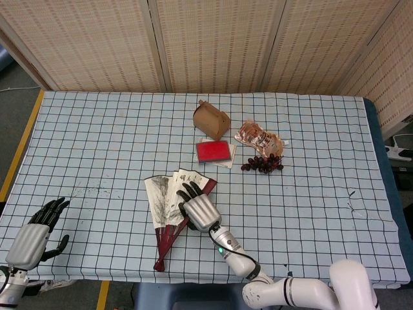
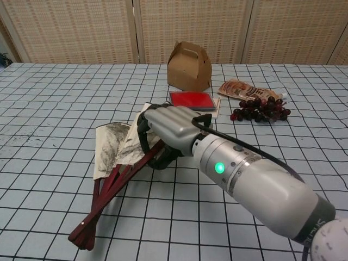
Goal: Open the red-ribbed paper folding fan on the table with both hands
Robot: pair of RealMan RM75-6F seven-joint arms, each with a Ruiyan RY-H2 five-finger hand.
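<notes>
The fan (image 1: 165,201) lies partly spread on the checked cloth at front centre, its ink-painted paper folded over itself. Its red ribs (image 2: 106,198) run down-left to the pivot near the front edge. My right hand (image 1: 199,210) sits on the fan's right side. In the chest view the right hand (image 2: 169,128) curls its fingers (image 2: 144,132) over the outer rib with the thumb underneath, gripping it. My left hand (image 1: 33,235) hangs off the table's front left corner, its fingers apart and holding nothing. It does not show in the chest view.
Behind the fan lie a flat red pad (image 1: 213,151), a brown carton box (image 1: 211,120), a wrapped snack packet (image 1: 258,137) and a bunch of dark grapes (image 1: 262,163). Folding screens close off the back of the table (image 1: 322,213).
</notes>
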